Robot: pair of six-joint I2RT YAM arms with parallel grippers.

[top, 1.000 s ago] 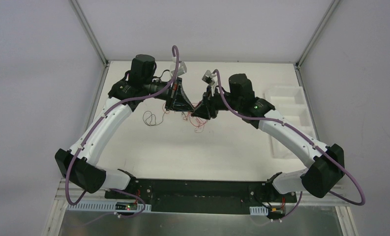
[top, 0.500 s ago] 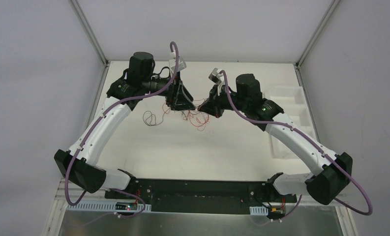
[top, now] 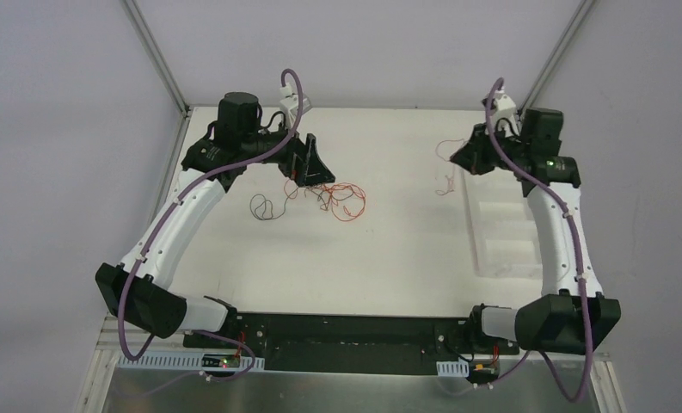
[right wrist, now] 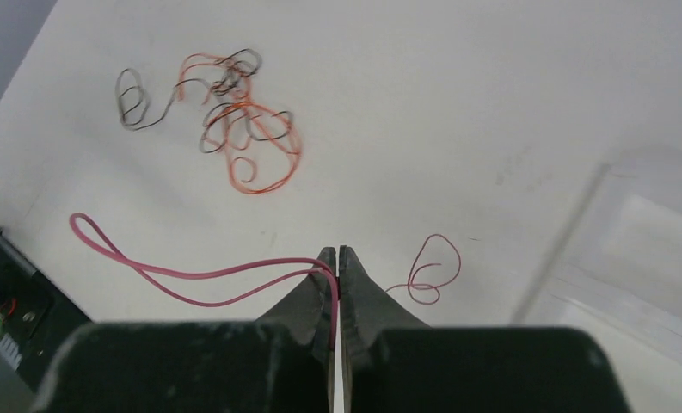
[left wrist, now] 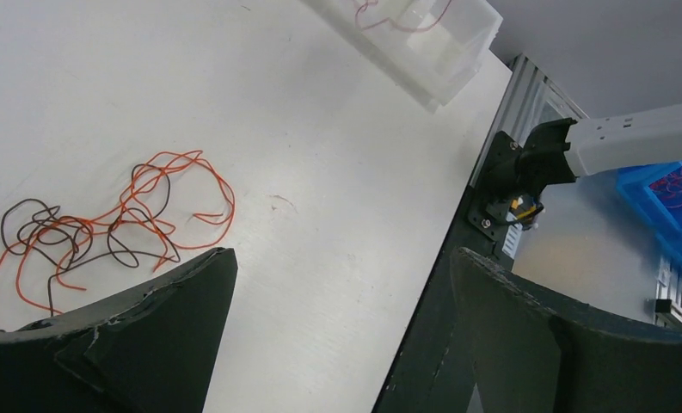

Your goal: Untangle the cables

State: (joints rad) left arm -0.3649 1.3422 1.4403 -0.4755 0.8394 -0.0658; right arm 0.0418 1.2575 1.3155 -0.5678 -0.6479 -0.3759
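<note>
Cables [top: 335, 196] tangled in a heap on table [top: 406, 249]; red cable [right wrist: 199, 276] pinched in closed right gripper [right wrist: 338, 252]; left gripper [left wrist: 341, 258] spread wide, empty.

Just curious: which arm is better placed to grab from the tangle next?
Left: the left gripper, open, sits beside the tangle; the right gripper is shut on a red wire near the tray.

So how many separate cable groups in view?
2 at the table: red cable in the shut jaws of the right gripper, near the tray; orange-and-dark tangle by the left gripper, including the dark loop on its left. More may hide inside the tangle.
</note>
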